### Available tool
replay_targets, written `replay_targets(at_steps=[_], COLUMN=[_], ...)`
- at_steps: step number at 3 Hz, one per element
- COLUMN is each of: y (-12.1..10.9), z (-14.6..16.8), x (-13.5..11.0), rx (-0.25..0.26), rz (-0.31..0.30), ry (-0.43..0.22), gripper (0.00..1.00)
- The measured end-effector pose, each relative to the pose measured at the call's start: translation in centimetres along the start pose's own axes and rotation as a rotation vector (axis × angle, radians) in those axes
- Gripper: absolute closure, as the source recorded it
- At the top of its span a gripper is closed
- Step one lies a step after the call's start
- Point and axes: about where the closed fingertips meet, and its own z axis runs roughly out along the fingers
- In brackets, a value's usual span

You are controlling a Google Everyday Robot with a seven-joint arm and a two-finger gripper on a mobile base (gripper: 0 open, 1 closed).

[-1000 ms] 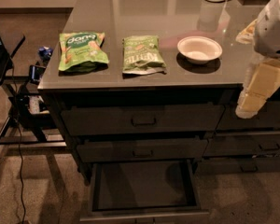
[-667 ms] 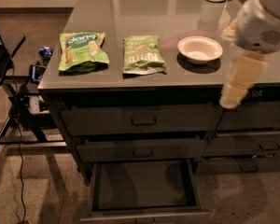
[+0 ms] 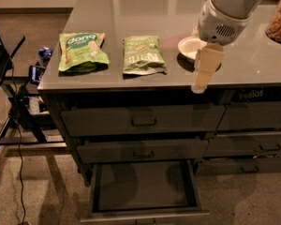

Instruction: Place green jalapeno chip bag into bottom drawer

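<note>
The gripper [image 3: 201,81] hangs at the right of centre, pointing down over the counter's [image 3: 145,8] front edge, just in front of a white bowl [image 3: 189,47]. It is spread wide open; it holds nothing. The Kettle bag [image 3: 144,55] lies flat on the counter in the upper middle, left of the bowl and apart from it. A brighter dang bag [image 3: 82,51] lies further left. The bottom drawer [image 3: 145,187] is pulled out at lower centre, below two closed drawers.
</note>
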Motion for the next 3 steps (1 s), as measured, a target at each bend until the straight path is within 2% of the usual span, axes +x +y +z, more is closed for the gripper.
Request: replay_targets(at_steps=[1,2,3], y=[0.0,-1.8,-4.5], z=[0.0,1.0,2.5], x=[0.0,-2.0,-4.3], rx=[0.0,0.024,0.026], rz=[0.0,-0.034,-0.078], ry=[0.0,-0.033,-0.044], gripper=[0.0,0.0,0.0])
